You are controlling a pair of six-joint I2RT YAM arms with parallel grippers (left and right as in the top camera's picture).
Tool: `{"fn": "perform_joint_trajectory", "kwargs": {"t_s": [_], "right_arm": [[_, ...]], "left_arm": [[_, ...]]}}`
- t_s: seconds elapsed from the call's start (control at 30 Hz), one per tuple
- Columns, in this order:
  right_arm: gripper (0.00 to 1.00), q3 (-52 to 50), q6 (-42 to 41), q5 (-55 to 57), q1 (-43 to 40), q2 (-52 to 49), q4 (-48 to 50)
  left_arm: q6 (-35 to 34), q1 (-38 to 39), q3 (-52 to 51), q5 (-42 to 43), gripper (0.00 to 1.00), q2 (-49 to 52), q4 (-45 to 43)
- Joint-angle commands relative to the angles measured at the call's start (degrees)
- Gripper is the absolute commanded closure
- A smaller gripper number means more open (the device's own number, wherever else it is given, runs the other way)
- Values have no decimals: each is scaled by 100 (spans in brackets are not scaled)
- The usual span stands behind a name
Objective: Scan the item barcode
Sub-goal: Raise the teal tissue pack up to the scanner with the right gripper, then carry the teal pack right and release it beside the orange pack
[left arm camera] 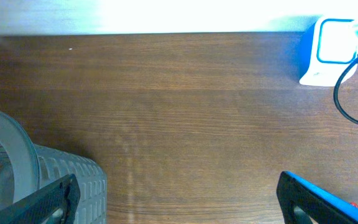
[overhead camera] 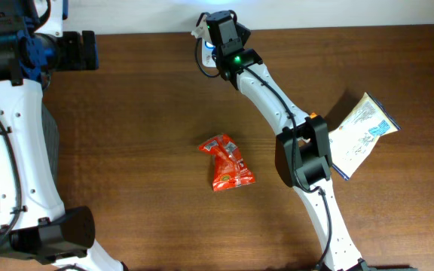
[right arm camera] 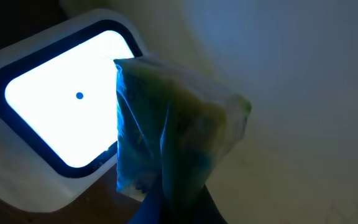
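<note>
My right gripper (right arm camera: 174, 202) is shut on a crinkled greenish-blue packet (right arm camera: 166, 130), gripping it by its lower edge. The packet stands upright right in front of the lit window of the white scanner (right arm camera: 55, 93) and covers the window's right edge. From overhead, the right gripper (overhead camera: 221, 34) hangs over the scanner (overhead camera: 210, 47) at the table's far edge. The barcode does not show. Far off at the back left, my left gripper (overhead camera: 89, 50) is open over bare wood, its fingers (left arm camera: 55, 199) wide apart with nothing between them. The scanner (left arm camera: 331, 53) and its black cable are at the left wrist view's upper right.
A red snack packet (overhead camera: 227, 163) lies in the middle of the table. A white and blue packet (overhead camera: 360, 135) lies at the right, beside the right arm's elbow. A grey ribbed basket (left arm camera: 61, 180) stands at the left, beside the left gripper.
</note>
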State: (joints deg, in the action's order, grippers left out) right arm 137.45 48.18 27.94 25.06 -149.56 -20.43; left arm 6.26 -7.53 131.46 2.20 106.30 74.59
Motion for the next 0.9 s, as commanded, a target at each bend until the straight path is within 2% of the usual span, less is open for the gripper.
{"fn": "perform_joint_trajectory", "kwargs": {"t_s": [0.0, 0.47, 0.7, 0.87], "right_arm": [[96, 33, -17, -52, 37, -9, 181], [96, 33, -39, -76, 166, -9, 225], [96, 35, -872, -144, 293, 291, -46], [96, 37, -1945, -730, 398, 1152, -988]], "left_arm": [[72, -42, -11, 44, 1, 9, 11], [72, -42, -11, 44, 1, 9, 11], [74, -42, -11, 42, 1, 9, 11], [72, -42, -11, 44, 1, 9, 11]]}}
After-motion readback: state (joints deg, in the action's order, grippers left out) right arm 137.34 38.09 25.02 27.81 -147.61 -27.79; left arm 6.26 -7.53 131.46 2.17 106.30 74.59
